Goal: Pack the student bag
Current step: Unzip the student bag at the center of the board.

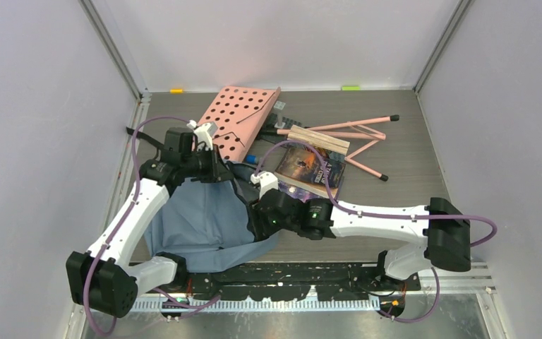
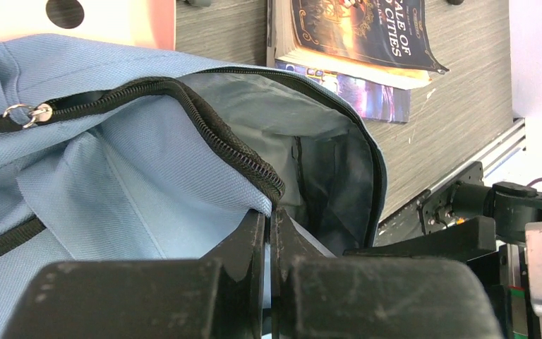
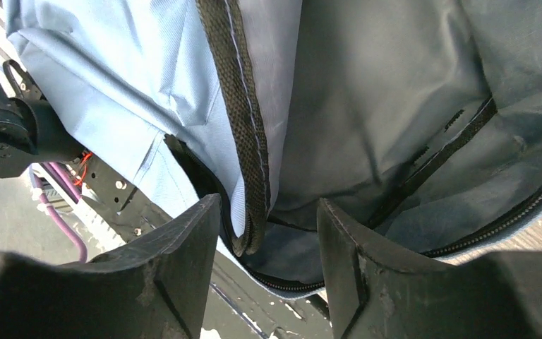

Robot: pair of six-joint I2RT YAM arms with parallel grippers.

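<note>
The blue-grey student bag (image 1: pixel 197 219) lies on the table between the arms, its zipper undone and its mouth gaping toward the right. My left gripper (image 1: pixel 220 171) is shut on the bag's upper flap; in the left wrist view (image 2: pixel 269 215) the fabric edge below the black zipper (image 2: pixel 219 134) is pinched between the jaws. My right gripper (image 1: pixel 257 215) is open at the bag's mouth. In the right wrist view (image 3: pixel 268 212) the zipper edge (image 3: pixel 243 141) hangs between the spread fingers, untouched, with the dark lining (image 3: pixel 374 106) behind.
A pink perforated board (image 1: pixel 243 116) leans at the back. A book (image 1: pixel 312 169), a wooden ruler-like stick (image 1: pixel 317 140) and pink rods (image 1: pixel 356 131) lie right of the bag. The book also shows in the left wrist view (image 2: pixel 360 35). The black rail (image 1: pixel 296 279) runs along the near edge.
</note>
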